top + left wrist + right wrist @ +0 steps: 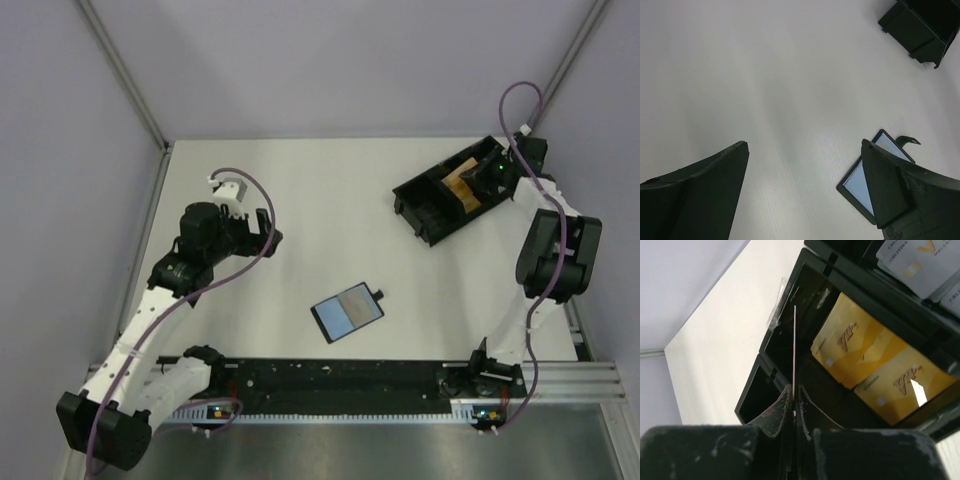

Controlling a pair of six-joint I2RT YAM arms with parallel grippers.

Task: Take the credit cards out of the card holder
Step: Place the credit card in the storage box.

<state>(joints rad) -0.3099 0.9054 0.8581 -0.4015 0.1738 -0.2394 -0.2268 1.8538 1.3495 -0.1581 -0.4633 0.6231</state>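
The card holder (348, 311) lies open and flat in the middle of the table, glossy blue-grey inside, with a small black tab on its right edge. It also shows in the left wrist view (857, 184), partly behind one finger. My left gripper (262, 236) is open and empty above the bare table, left of the holder (804, 145). My right gripper (795, 388) is shut on a thin credit card (794, 345) seen edge-on, held over the long black tray (440, 195). Orange-yellow credit cards (860, 352) lie in one tray compartment.
Pale grey cards (920, 262) lie in another compartment of the tray. A corner of the tray (917, 30) shows at the top right of the left wrist view. Metal frame posts and purple walls bound the table at the back and sides.
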